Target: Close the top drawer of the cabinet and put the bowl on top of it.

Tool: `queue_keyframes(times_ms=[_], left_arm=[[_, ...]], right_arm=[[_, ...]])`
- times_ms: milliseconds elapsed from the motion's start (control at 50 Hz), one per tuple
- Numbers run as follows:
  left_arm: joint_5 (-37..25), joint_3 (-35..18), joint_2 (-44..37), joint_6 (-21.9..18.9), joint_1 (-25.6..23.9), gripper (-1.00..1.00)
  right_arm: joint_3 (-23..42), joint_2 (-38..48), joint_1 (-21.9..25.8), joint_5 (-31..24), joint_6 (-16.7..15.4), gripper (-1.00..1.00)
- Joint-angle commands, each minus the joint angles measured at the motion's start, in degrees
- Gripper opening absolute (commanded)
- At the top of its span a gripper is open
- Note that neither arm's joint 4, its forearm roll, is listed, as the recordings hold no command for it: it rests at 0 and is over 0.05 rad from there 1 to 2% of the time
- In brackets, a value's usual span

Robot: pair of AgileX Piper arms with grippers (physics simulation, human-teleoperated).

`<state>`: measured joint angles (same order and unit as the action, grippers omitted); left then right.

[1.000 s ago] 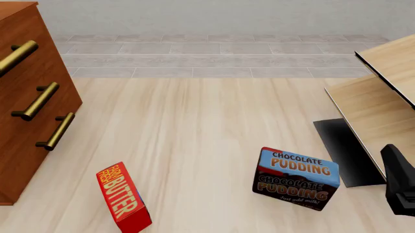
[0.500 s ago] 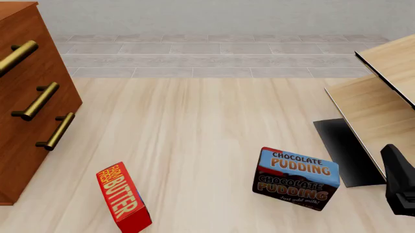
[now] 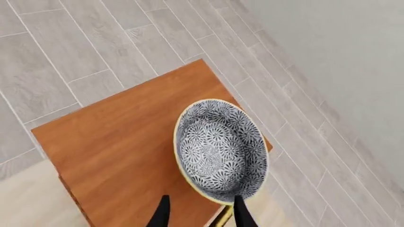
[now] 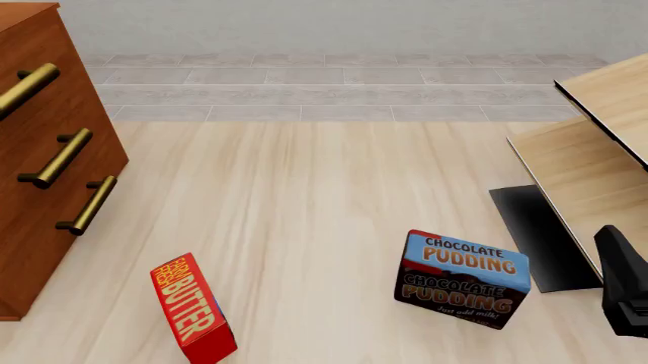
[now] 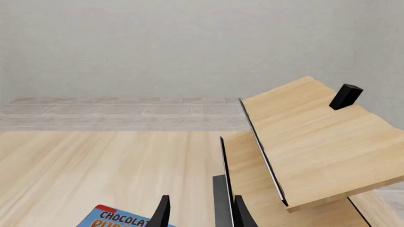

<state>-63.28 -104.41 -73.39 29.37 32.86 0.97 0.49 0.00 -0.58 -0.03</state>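
The bowl, white with a dense grey-blue floral pattern and a yellowish rim, rests on the flat top of the reddish-brown cabinet, near one corner. My left gripper hovers above the bowl's near rim, open, its two dark fingertips apart and gripping nothing. In the front view the cabinet stands at the far left. Its top drawer lies flush with the two fronts below it. The bowl and left gripper are out of that view. My right gripper is open and empty, low at the table's right.
A red butter box stands near the front left. A chocolate pudding box stands front right. Pale wood furniture with a black base fills the right side. A small black block sits on its top board.
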Motion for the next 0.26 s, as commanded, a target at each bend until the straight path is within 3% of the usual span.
queue_keyframes(times_ms=[20,60,140,160,260], left_arm=[[-3.1,0.2,4.9,0.3,-2.4,1.00],[-3.9,-1.6,5.0,-1.0,-2.2,1.00],[-6.6,-3.2,6.8,0.8,-6.1,1.00],[-6.4,-0.7,9.3,0.5,-7.5,1.00],[-6.6,0.6,11.8,-1.0,-9.3,1.00]], right_arm=[[-0.2,-0.1,0.0,0.1,0.0,1.00],[-0.2,-0.1,0.0,0.1,0.0,1.00],[-0.2,-0.1,0.0,0.1,0.0,1.00],[-0.2,-0.1,0.0,0.1,0.0,1.00],[-0.2,-0.1,0.0,0.1,0.0,1.00]])
